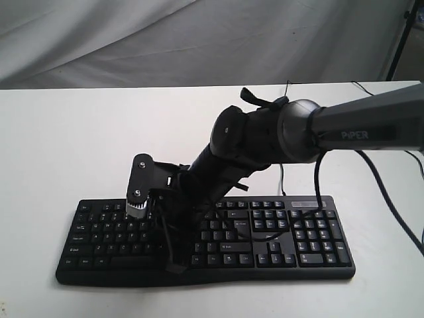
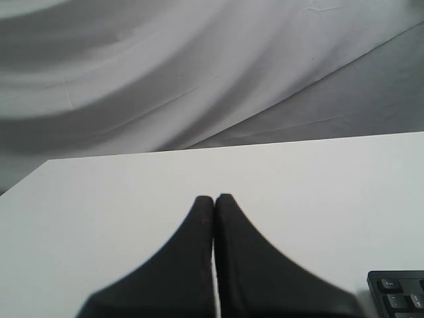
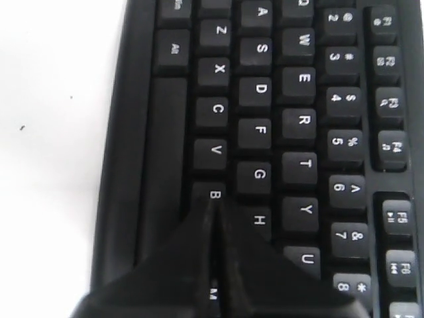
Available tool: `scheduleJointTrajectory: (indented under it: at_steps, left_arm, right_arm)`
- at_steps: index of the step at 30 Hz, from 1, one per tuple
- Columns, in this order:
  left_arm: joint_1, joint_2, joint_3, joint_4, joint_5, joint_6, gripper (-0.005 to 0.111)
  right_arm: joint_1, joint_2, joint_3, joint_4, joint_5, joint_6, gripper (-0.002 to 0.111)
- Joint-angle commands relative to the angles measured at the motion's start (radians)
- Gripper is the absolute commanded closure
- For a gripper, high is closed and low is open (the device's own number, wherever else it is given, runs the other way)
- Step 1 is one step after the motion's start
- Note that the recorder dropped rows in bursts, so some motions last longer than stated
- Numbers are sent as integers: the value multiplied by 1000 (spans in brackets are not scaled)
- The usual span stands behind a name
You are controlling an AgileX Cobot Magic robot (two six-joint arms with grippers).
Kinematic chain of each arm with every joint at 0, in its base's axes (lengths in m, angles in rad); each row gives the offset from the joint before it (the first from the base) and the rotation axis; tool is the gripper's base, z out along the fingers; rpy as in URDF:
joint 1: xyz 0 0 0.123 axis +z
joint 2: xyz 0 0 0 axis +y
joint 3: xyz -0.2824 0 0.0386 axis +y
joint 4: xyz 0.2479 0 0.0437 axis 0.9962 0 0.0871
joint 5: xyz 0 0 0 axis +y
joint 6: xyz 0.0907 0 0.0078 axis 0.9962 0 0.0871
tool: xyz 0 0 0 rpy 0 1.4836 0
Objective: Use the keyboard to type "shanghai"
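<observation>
The wide black keyboard lies on the white table near its front edge. My right arm reaches across it from the right. My right gripper is shut and points down over the letter keys, left of the keyboard's middle. In the right wrist view the right gripper has its tips at the B key, beside H; whether they touch a key is unclear. My left gripper is shut on nothing above bare table. One corner of the keyboard shows beside it. The left arm is out of the exterior view.
A grey cloth backdrop hangs behind the table. Black cables run across the table's right side, and a thin cable leads away from behind the keyboard. A dark stand leg is at the far right.
</observation>
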Motion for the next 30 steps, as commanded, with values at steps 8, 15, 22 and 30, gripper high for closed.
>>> scheduleJointTrajectory:
  at_steps: [8, 15, 22, 30]
  left_arm:
    - [-4, 3, 5, -1, -5, -3, 106]
    - [-4, 3, 5, -1, -5, -3, 106]
    - [-4, 3, 5, -1, -5, -3, 106]
    - [-4, 3, 5, -1, -5, -3, 106]
  right_arm:
    - [2, -18, -5, 47, -27, 12, 108]
    - [19, -18, -5, 84, -81, 10, 108]
    - [22, -9, -5, 104, -143, -14, 108]
    - [20, 40, -51, 129, -93, -41, 108]
